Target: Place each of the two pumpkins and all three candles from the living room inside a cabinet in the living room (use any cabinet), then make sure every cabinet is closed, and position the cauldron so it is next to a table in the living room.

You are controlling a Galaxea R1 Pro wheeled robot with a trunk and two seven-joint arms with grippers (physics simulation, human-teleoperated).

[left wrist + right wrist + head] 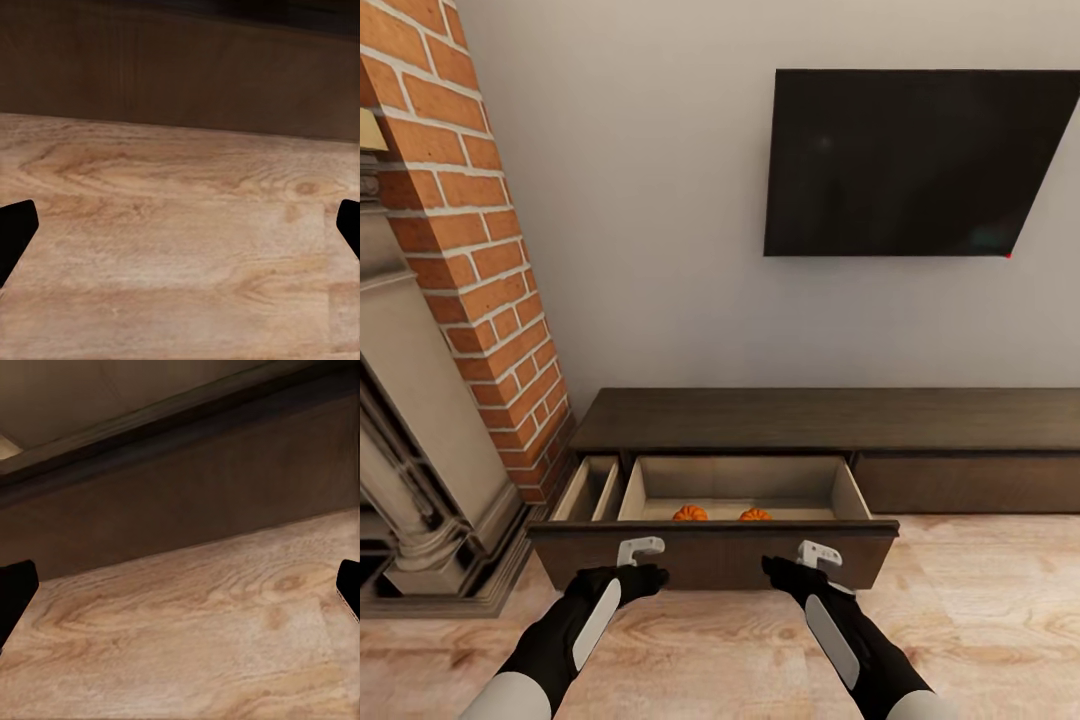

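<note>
On my far left stands the red brick chimney column [480,250] above a grey stone fireplace surround [420,440], and beside it runs the long, low, dark brown wooden cabinet [840,420] against the pale wall. Its wide drawer [710,545] is pulled out toward me, I judge so that things can be dropped into its pale beige inside; the two small round orange pumpkins [690,513] [755,514] already sit there side by side, just behind the drawer front. No candles show in it. My left end effector [643,566] hangs low just before the drawer front, its dark fingertips [15,232] spread wide at the edges of the wrist view, holding nothing over the light wooden floor [180,247]. My right end effector [805,566] mirrors it near the front's right part, fingers [15,596] equally wide apart and empty. Up on the wall at the right hangs the flat black television [910,160].
</note>
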